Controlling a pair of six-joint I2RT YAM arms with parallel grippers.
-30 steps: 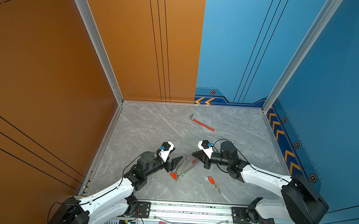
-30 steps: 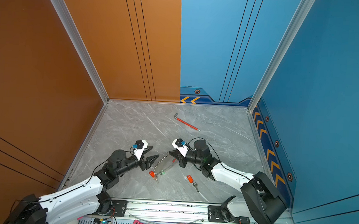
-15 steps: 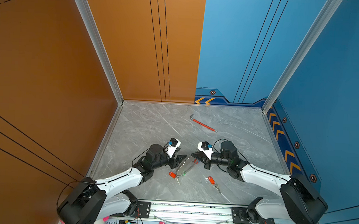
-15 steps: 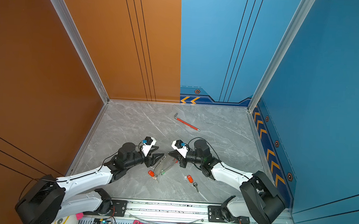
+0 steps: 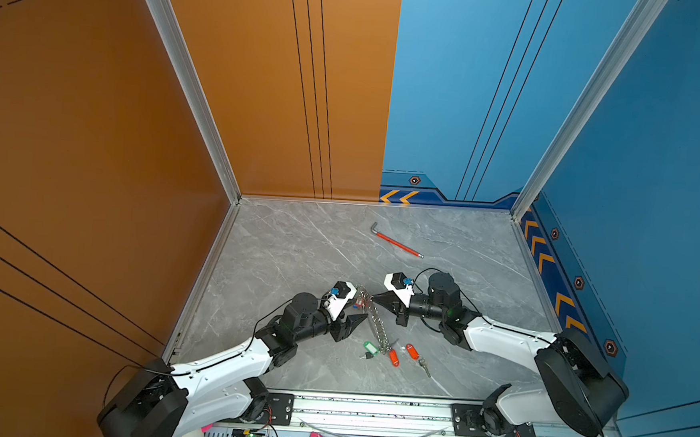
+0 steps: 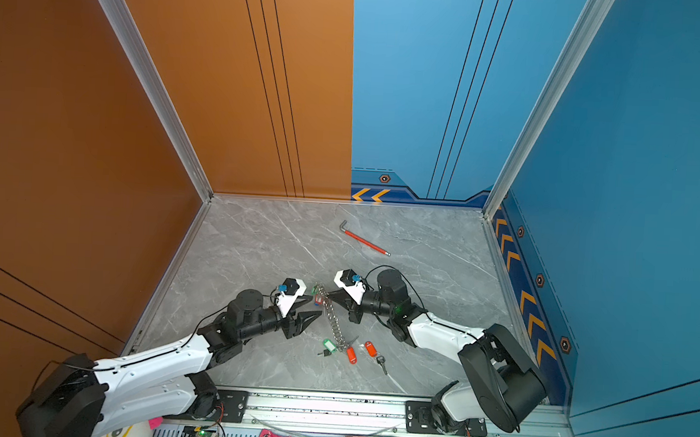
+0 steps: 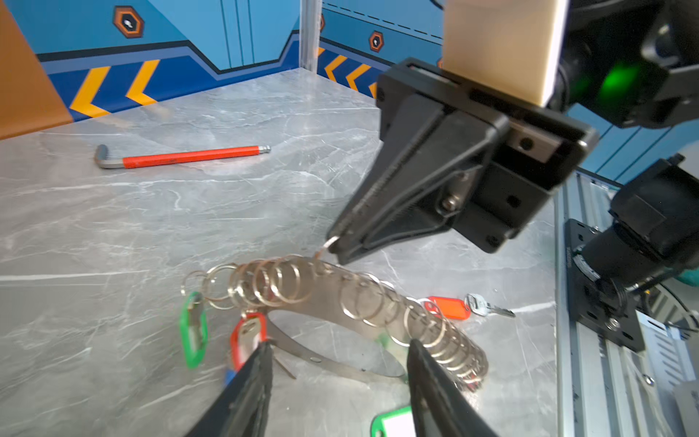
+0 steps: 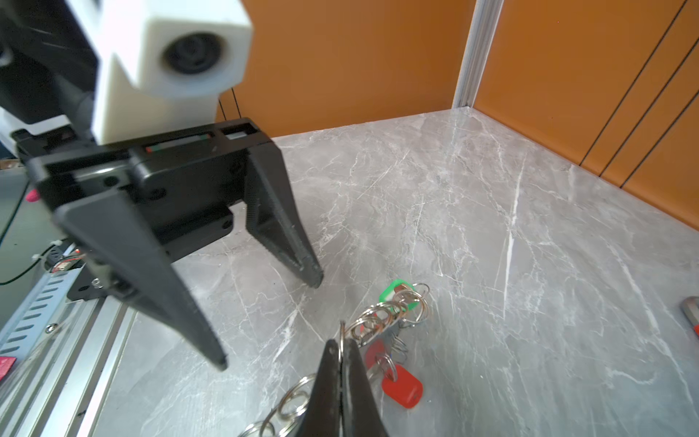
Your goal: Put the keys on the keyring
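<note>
Jaws of the right gripper (image 7: 334, 246) are pressed together on one small silver ring at the end of the keyring (image 7: 325, 314), a flat grey oval hoop edged with a chain of linked metal rings. From where I stand that end is held up off the grey marble tabletop (image 5: 296, 258), while the hoop's other end rests on the surface nearer the front rail.

Two oblong plastic tags dangle from rings at the raised end, a green tag (image 7: 193, 333) and a red tag (image 7: 247, 336). I cannot make out whether metal keys hang with them.

Facing it, the left gripper (image 5: 359, 309) has its black jaws spread apart and grips nothing. In the left wrist view the hoop shows between its fingertips (image 7: 261, 363).

Down by the resting end, three things lie on the marble:
- a small black green-tagged key (image 5: 370, 347);
- an orange tag (image 5: 393, 357) right against the chain;
- a silver orange-tagged key (image 5: 413, 351) just beside the hoop, apart from it.

Well away toward the back wall lies a long red-sleeved L-shaped hex wrench (image 5: 396, 243).
</note>
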